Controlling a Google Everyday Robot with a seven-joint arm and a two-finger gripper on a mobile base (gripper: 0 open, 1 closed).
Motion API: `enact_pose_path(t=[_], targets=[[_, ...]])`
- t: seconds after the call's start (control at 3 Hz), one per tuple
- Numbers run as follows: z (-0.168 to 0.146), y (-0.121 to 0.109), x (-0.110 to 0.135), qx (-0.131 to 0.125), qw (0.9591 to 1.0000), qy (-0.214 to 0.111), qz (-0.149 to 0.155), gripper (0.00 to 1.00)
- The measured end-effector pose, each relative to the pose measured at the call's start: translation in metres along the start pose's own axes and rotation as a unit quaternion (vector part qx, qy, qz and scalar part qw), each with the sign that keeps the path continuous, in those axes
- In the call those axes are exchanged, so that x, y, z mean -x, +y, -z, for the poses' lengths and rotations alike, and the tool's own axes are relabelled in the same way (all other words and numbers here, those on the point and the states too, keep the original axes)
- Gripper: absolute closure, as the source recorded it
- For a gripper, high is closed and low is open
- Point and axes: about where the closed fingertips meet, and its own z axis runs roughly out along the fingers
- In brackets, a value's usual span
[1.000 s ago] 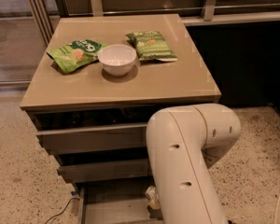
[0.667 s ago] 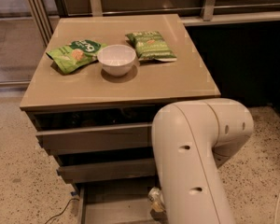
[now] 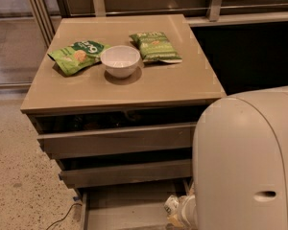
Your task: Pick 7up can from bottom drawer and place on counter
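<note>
Nearest to us, the smooth cream shell of the arm [image 3: 245, 162] fills the lower right and hides most of the work. The claw [image 3: 183, 214] reaches down into the bottom drawer [image 3: 125, 209] at the arm's lower left edge, and we cannot tell whether it is wide, narrow or already closed on anything. The 7up can [image 3: 171, 204], a small silvery cylinder with faint markings, is right at the claw. We judge this to be either the grasp step or the lift that follows. It wants a square hold across the can's round, slick metal wall, firm enough not to slip yet not so hard that it dents, and a straight lift that clears the front of the middle drawer [image 3: 125, 172] above. The drawer's floor is flat, matt grey. Higher up, the top drawer [image 3: 115, 140] shows the same grey-brown front. Beyond lies the glossy tan table [image 3: 149, 83], which carries a round white bowl [image 3: 120, 60] between two crinkly green snack bags [image 3: 77, 55] [image 3: 155, 46]. Its bare front strip looks like the easiest place to set the can down.
</note>
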Motion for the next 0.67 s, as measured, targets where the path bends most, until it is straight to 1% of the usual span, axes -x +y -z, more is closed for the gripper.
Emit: enact_pose_path(t=[0.33,0.67], targets=[[0.005,-0.001,0.003,-0.003,1.0000,-0.007,-0.001,1.00],[0.029,-0.010,0.014,-0.025,0.9991,-0.031,-0.011,1.00]])
